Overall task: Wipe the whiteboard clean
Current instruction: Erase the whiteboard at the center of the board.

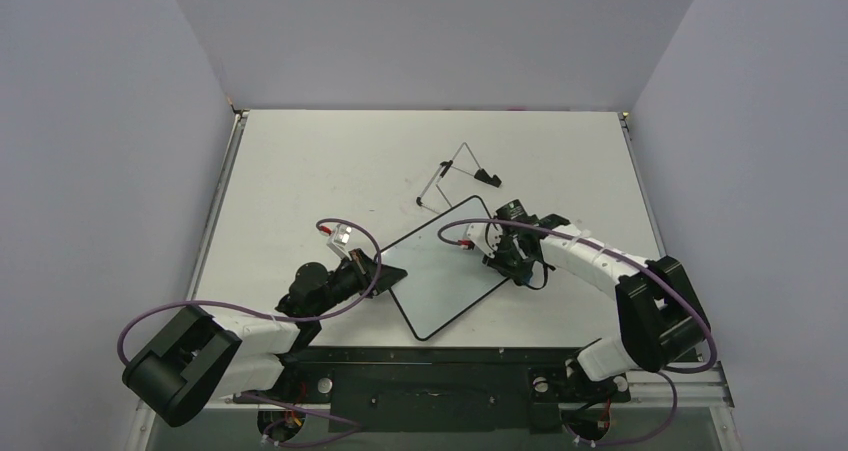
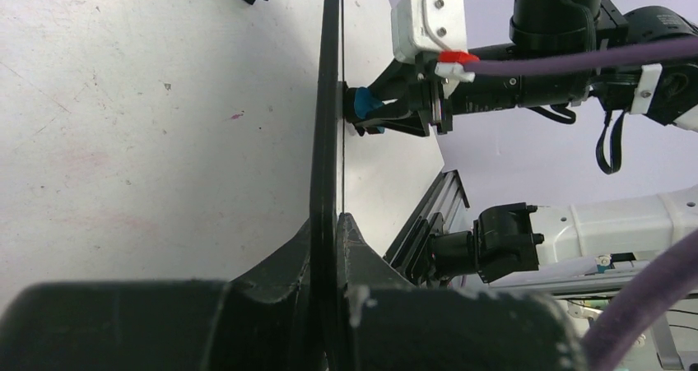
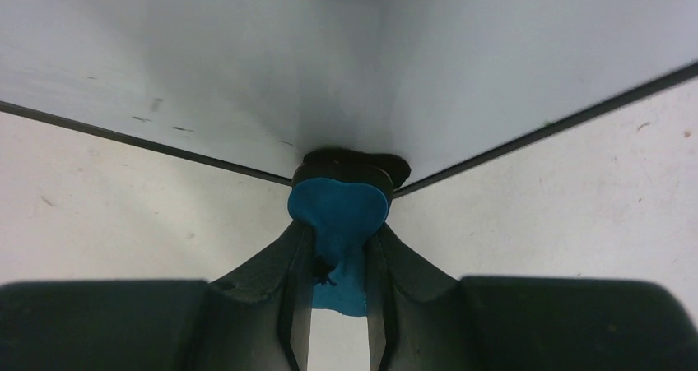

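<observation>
Whiteboard lay diagonally mid-surface, between the arms. Left jaws were clamped on its left edge. Right jaws were clamped on the blue eraser, its black pad pressed against the board at the right corner. Face mostly clean, a few faint specks. Wire stand sat behind, apart.

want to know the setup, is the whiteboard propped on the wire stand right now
No, the whiteboard is off the wire stand, which lies by itself on the table beyond the board's far corner.
</observation>
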Available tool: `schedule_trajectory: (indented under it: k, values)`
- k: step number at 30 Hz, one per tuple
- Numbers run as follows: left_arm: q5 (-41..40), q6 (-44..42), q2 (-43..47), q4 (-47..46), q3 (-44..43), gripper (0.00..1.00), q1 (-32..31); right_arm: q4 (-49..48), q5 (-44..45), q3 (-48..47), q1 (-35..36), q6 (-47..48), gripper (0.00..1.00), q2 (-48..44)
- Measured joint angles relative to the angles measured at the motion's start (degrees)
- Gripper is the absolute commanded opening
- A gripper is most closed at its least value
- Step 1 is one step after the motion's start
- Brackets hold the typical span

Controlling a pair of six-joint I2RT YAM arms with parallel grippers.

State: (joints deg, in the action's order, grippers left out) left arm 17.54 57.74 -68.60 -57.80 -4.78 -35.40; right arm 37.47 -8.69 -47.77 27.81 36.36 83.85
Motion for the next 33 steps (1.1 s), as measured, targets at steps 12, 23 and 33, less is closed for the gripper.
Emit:
schedule_trajectory:
  k: [12, 23, 33]
  values:
    - [0.07, 0.04, 0.00, 0.00, 0.00, 0.00, 0.24, 1.20, -7.23, 0.00, 13.86, 2.84, 0.00, -2.97]
    - [-0.09, 0.09, -0.11, 0.00, 0.00, 0.00, 0.24, 0.31, -2.95, -0.90, -4.55, 0.83, 0.00, 1.36]
    - [0.61, 0.15, -0.46, -0.26, 0.00, 0.00, 0.24, 0.76, -4.31, -3.69, -5.22, 2.36, 0.00, 1.66]
